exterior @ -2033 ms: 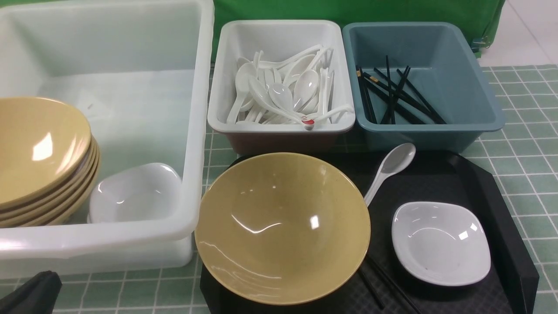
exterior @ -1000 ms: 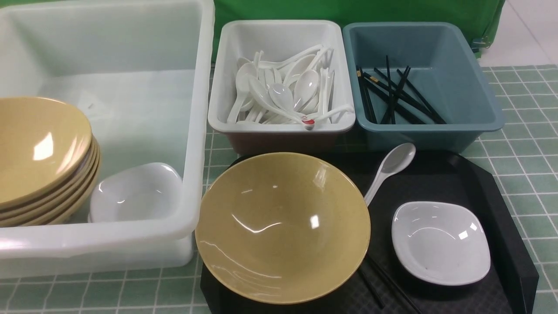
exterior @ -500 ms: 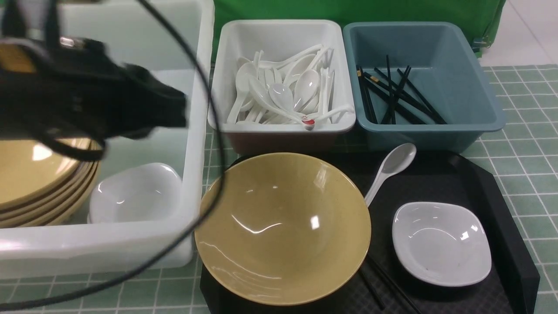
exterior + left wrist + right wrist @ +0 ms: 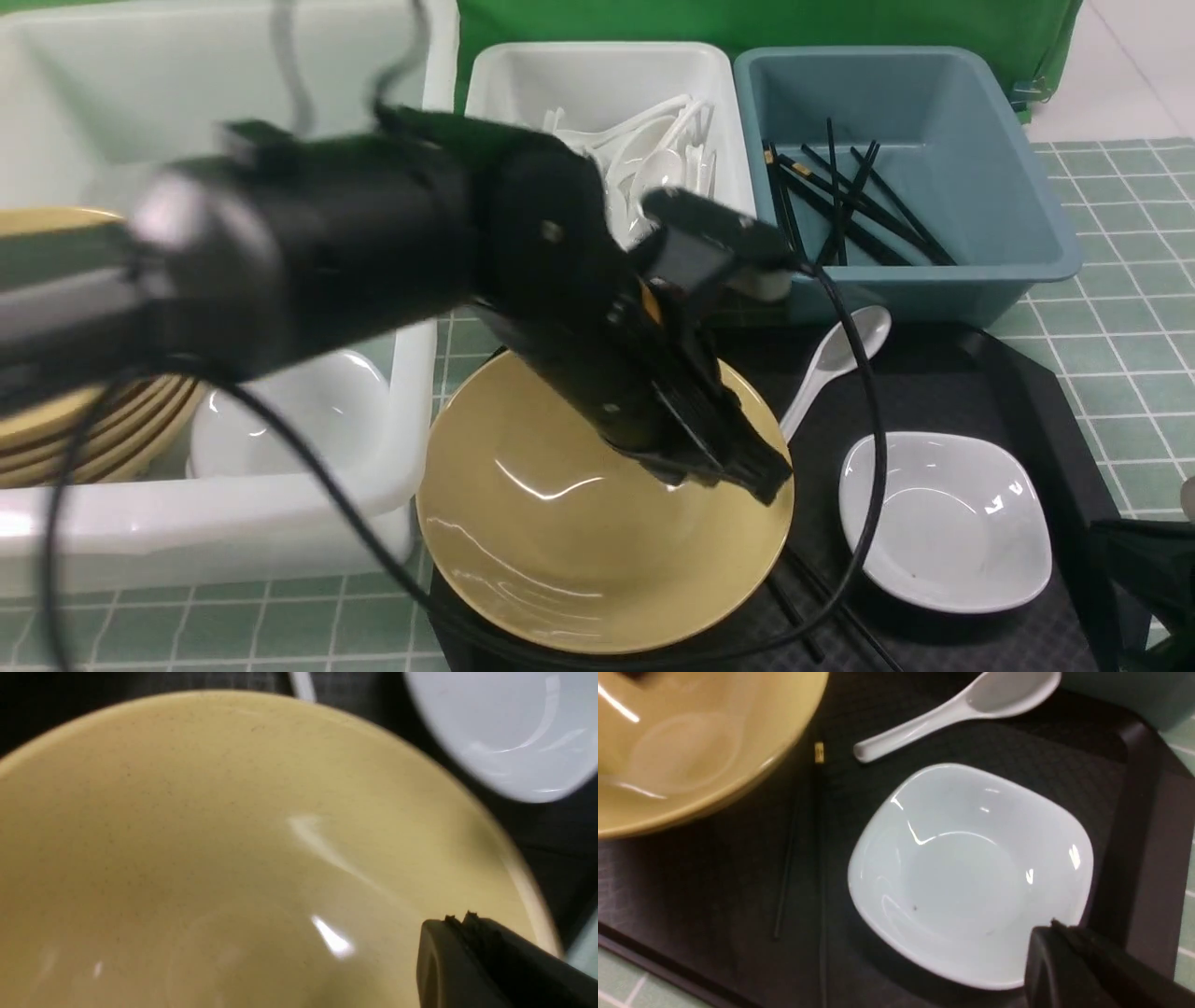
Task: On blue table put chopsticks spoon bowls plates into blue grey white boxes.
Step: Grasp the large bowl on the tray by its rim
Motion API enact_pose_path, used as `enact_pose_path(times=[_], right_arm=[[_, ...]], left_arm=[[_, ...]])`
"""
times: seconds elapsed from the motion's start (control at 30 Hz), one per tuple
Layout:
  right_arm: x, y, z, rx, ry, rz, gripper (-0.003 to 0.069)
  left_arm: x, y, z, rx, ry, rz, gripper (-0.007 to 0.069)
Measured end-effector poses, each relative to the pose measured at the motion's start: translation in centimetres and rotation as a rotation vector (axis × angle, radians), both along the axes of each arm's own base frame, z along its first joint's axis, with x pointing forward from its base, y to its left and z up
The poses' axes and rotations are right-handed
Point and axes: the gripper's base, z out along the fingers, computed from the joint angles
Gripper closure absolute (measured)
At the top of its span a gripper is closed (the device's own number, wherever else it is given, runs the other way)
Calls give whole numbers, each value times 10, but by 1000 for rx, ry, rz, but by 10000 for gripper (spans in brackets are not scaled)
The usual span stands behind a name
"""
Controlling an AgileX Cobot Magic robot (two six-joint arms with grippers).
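A tan bowl [image 4: 560, 541] [image 4: 210, 835] [image 4: 691, 742] sits on the black tray. My left gripper [image 4: 766, 481] [image 4: 460, 919] hangs shut and empty just above the bowl's right inner side. To its right lie a white plate [image 4: 943, 523] [image 4: 966, 872] [image 4: 504, 728], a white spoon [image 4: 836, 359] [image 4: 952, 709] and black chopsticks [image 4: 822, 607] [image 4: 784, 886]. My right gripper [image 4: 1052, 927] is shut and empty over the tray's right edge; its arm [image 4: 1148, 579] shows at the front right.
The black tray [image 4: 1027, 392] lies on the tiled blue table [image 4: 1120, 280]. The big translucent box [image 4: 233, 523] holds stacked tan bowls [image 4: 93, 429] and a white plate [image 4: 299, 420]. Behind stand the white box [image 4: 597, 75] of spoons and the blue-grey box [image 4: 934, 271] with chopsticks [image 4: 859, 205].
My left arm has swung in from the left, across the big box, to above the bowl on the tray. The right arm has come into view at the lower right.
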Motion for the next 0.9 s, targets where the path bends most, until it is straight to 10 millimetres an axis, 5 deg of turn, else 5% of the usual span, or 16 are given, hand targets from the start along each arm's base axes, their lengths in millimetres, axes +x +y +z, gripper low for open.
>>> enact_pose_path(times=[0.23,0.37,0.63,0.9], right_arm=[[1,0,2,5,-24,-5,622],[2,0,2,6,-28,-7,622],[2,0,2,6,-30,-7,622],[2,0,2,6,-29,-7,622]], left_arm=[[19,-19,-56,48,68,20,620],[19,-32,-59,-34,198,60,620],[20,-64,-8,-299,252,-135,617],[39,-30,35,43,80,-132,515]])
